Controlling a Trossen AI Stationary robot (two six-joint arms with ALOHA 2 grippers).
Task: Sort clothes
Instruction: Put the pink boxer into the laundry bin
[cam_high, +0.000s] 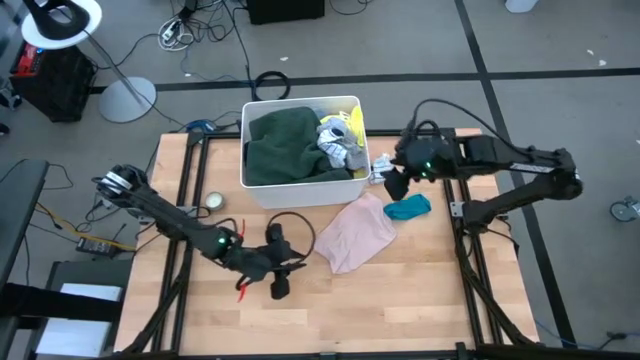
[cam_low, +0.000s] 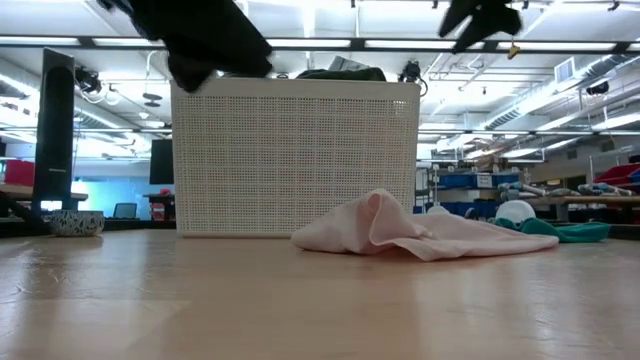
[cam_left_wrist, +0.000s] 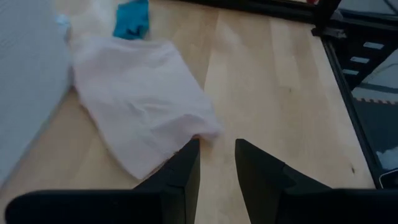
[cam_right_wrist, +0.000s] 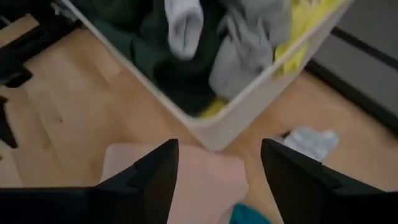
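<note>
In the high view the left arm reaches in from the left edge toward lower centre, its dark two-finger left tool (cam_high: 279, 268) empty, fingers a narrow gap apart. The right arm stretches from the right edge toward upper centre; the right tool (cam_high: 396, 183) stands wide, holding nothing.

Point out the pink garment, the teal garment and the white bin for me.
pink garment (cam_high: 357, 234), high view, middle of the cloth.
teal garment (cam_high: 408, 208), high view, centre of the bundle.
white bin (cam_high: 303, 189), high view, its near wall.
</note>
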